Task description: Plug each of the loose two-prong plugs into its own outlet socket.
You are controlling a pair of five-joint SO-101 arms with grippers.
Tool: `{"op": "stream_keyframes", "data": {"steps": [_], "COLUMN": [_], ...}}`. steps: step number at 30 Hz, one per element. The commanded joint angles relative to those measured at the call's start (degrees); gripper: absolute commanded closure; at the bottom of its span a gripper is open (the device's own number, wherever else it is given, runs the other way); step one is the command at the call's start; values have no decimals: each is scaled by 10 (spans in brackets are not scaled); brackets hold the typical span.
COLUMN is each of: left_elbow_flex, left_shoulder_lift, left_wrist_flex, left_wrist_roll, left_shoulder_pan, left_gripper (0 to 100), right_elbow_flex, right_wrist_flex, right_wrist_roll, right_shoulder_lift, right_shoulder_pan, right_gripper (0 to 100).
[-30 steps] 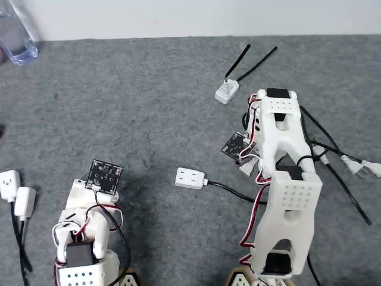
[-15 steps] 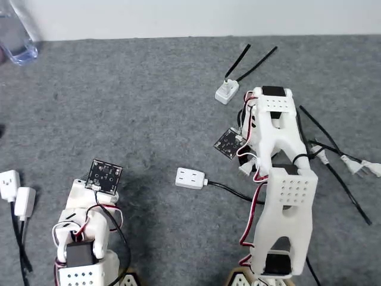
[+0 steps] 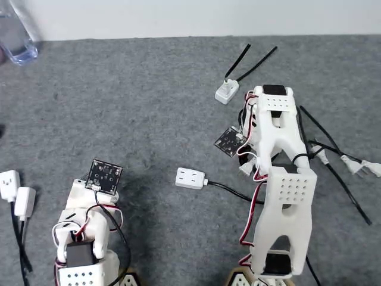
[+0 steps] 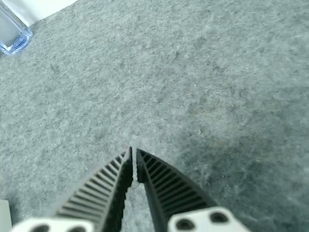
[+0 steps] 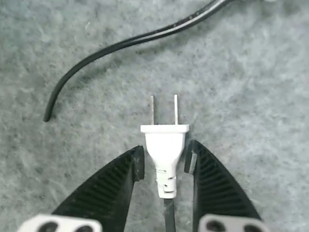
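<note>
A white two-prong plug (image 5: 164, 145) lies on the grey carpet, prongs pointing away from the wrist. My right gripper (image 5: 164, 157) is open and low over it, one finger on each side of the plug body with narrow gaps. In the high view the right arm (image 3: 280, 155) stretches over the carpet and hides its gripper. A white outlet socket (image 3: 190, 178) on a black cord lies between the arms. My left gripper (image 4: 134, 155) is shut and holds nothing, above bare carpet near the left arm (image 3: 89, 214).
A white adapter (image 3: 227, 91) with black leads lies beyond the right arm. Another plug (image 3: 357, 168) and cables trail at the right edge. A second outlet (image 3: 9, 183) with a plug (image 3: 24, 201) sits at the left edge. A clear glass (image 3: 15, 36) stands far left.
The right arm's wrist swung a little to the left a second ago and has held almost still since. The left arm has not moved.
</note>
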Motion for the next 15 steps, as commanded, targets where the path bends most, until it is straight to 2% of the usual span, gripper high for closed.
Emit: {"op": "stream_keyframes", "data": {"steps": [1, 15], "left_elbow_flex": [-2, -2], "left_shoulder_lift": [3, 3], "left_wrist_flex": [2, 2], "left_wrist_roll": [-5, -5], "left_shoulder_pan": [0, 0], "left_gripper": [985, 985], "right_elbow_flex": [-8, -7], "right_wrist_flex": [6, 22], "right_wrist_roll": [-8, -11], "right_shoulder_lift": [-1, -4], "right_shoulder_pan": [24, -7], "right_gripper": [844, 844]}}
